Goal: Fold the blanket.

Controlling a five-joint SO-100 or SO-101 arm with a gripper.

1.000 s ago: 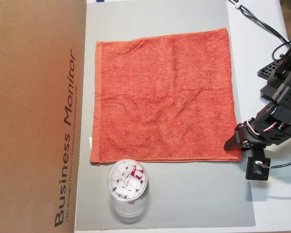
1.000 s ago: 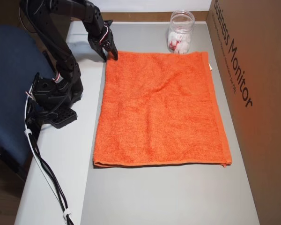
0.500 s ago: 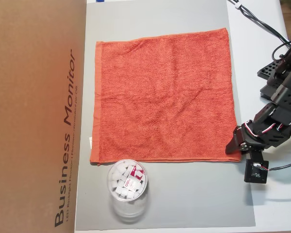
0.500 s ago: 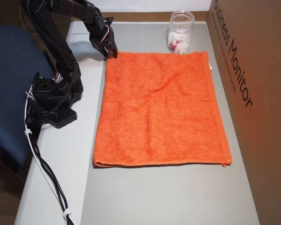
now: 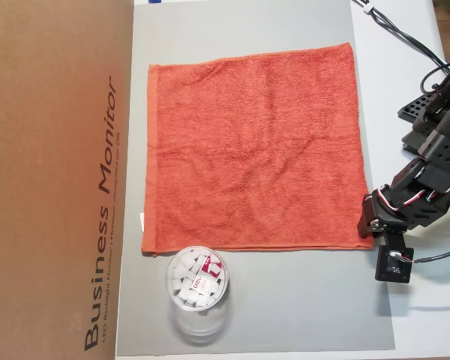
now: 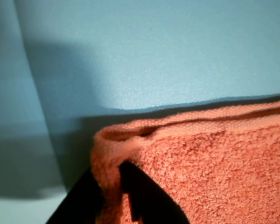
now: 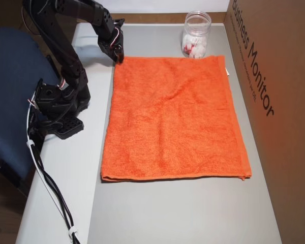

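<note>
Wrist view is showing my gripper (image 6: 113, 189) pinching only the hemmed corner of the blanket (image 6: 214, 172) — such a thin bite is risking slipping free on lifting.

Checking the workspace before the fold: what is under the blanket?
The blanket lies flat on a grey mat, which shows around its edges. At one corner the gripper pinches the hem, one of its fingers beneath. Anything else underneath is covered; no bulge shows.
</note>
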